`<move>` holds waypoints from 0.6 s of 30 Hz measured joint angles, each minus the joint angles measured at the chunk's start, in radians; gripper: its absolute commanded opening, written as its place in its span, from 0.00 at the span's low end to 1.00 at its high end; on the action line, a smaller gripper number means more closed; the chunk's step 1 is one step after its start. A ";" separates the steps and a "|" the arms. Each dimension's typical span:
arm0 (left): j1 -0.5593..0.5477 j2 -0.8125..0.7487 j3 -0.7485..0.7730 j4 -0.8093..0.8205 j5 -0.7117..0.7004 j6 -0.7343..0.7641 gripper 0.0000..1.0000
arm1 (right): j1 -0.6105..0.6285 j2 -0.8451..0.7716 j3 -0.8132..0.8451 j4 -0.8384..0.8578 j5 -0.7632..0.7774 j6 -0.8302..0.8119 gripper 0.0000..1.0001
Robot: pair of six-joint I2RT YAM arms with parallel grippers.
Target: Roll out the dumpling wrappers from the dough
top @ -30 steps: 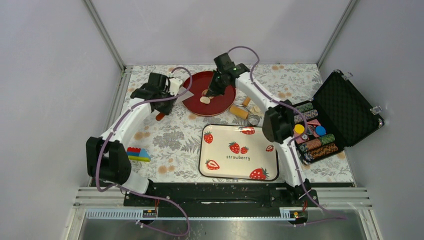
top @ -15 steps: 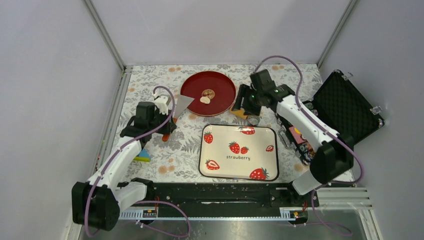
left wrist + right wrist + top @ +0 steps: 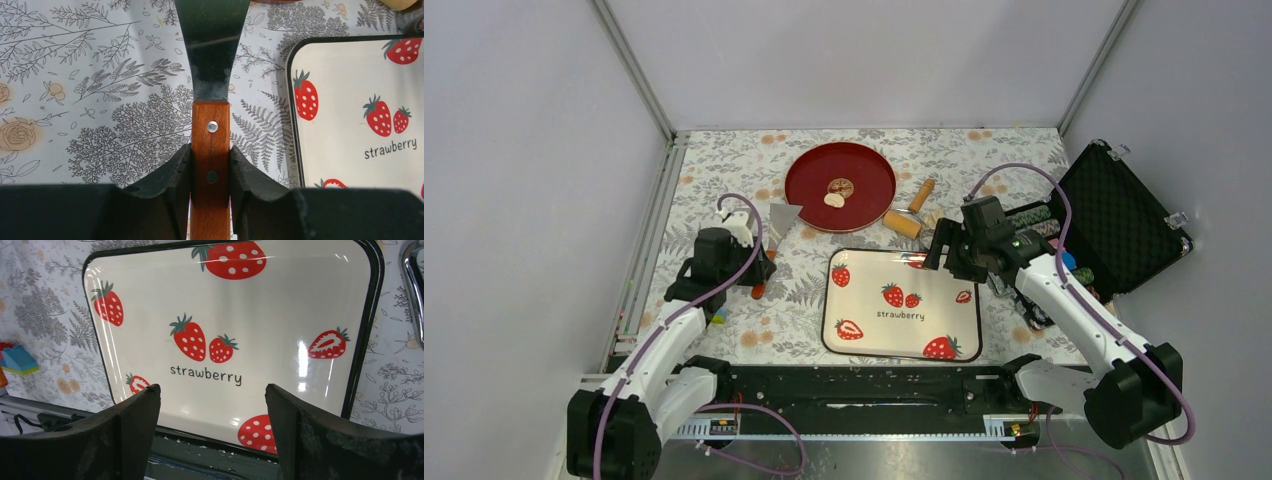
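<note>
Floral tablecloth (image 3: 724, 160), tray (image 3: 934, 275) lettered "strawberry", dumpling wrapper (image 3: 833, 200)

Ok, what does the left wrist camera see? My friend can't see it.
The left end effector grips a scraper by its wooden handle, dark blade pointing away over a flowery tablecloth. A strawberry tray lies to the right.

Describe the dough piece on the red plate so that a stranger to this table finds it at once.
Look for the round red plate at the far side of the flowered table, just beyond the strawberry tray. Two small things lie near its middle. The dumpling wrapper is the one closer to the tray, pale cream and plain, whereas the brownish disc beside it is darker.
</note>
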 measured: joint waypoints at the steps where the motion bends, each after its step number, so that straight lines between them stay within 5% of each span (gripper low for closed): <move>1: 0.000 0.006 0.000 0.002 -0.004 -0.001 0.15 | 0.000 -0.003 -0.008 0.000 0.004 0.000 0.85; 11: 0.004 0.042 0.000 0.060 -0.060 -0.029 0.79 | -0.005 -0.006 -0.020 -0.016 0.063 -0.031 0.91; 18: 0.010 0.017 -0.003 0.101 -0.107 -0.048 0.96 | -0.007 -0.006 -0.020 -0.021 0.092 -0.044 0.98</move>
